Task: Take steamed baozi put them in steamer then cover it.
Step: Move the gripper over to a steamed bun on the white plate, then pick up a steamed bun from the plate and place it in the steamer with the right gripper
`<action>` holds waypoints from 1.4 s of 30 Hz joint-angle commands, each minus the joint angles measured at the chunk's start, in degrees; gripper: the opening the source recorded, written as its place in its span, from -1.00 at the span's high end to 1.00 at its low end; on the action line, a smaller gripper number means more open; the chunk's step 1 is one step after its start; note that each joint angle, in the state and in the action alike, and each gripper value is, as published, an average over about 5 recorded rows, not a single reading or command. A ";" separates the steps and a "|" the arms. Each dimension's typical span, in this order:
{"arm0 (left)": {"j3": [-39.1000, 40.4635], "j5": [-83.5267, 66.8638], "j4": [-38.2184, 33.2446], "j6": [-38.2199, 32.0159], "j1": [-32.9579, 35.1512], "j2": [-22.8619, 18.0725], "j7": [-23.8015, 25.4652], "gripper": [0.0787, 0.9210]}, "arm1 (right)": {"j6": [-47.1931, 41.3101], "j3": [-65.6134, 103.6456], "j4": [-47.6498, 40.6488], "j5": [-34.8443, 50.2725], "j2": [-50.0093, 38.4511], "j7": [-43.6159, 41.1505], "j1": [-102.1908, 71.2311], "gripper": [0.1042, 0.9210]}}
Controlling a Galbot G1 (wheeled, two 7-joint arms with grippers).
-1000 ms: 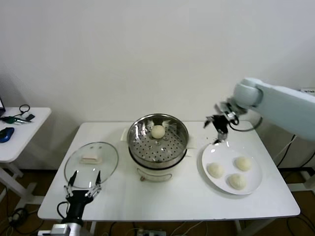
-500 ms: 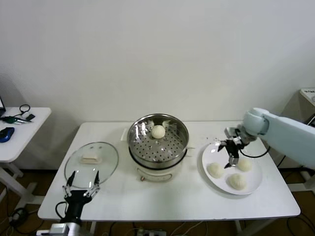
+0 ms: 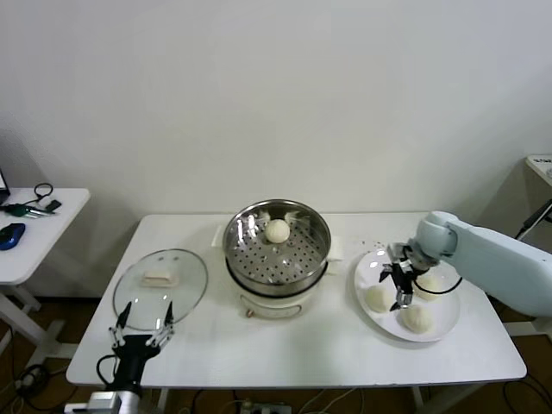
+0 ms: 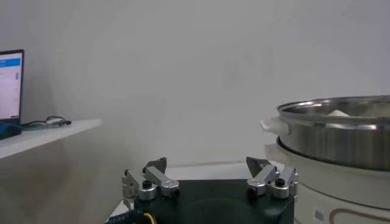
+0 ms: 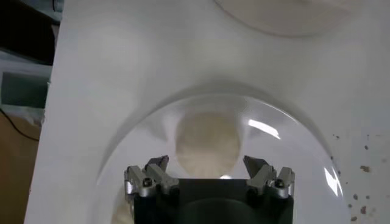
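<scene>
White tabletop carries my work. My right gripper hangs over the plate, jaws apart around nothing, above three buns. One bun sits in the steamer. My left gripper waits apart, near the lid. No legible labels.

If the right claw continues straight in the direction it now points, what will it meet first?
Most likely a baozi on the white plate: the open right claw points down at it, fingers either side. The exact height above it is unclear.
</scene>
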 commanded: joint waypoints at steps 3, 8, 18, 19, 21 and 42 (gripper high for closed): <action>0.08 0.22 0.26 0.20 -0.45 -0.14 -0.16 -0.77 | 0.25 2.46 -3.65 -1.31 2.88 0.35 -2.67 -0.76; 0.01 0.26 0.40 0.31 -0.74 -0.15 -0.19 -0.77 | 0.39 2.08 -4.51 -1.00 4.12 -0.16 -2.17 -0.76; -0.69 -0.26 0.46 0.71 -1.29 -0.11 -0.24 -0.77 | 0.67 1.03 -4.62 -0.45 4.17 -0.83 -1.06 -0.50; -0.70 -0.29 0.49 0.71 -1.28 -0.09 -0.25 -0.77 | 0.65 0.98 -4.52 -0.38 4.08 -0.86 -0.97 -0.48; -0.70 -0.33 0.56 0.69 -1.23 -0.04 -0.25 -0.77 | 0.66 0.73 -4.29 -0.17 3.82 -0.93 -0.63 -0.45; 0.67 -0.65 -0.01 0.54 -0.45 0.59 0.05 -0.77 | 1.68 -24.99 -1.61 24.01 4.44 -3.46 40.28 -0.39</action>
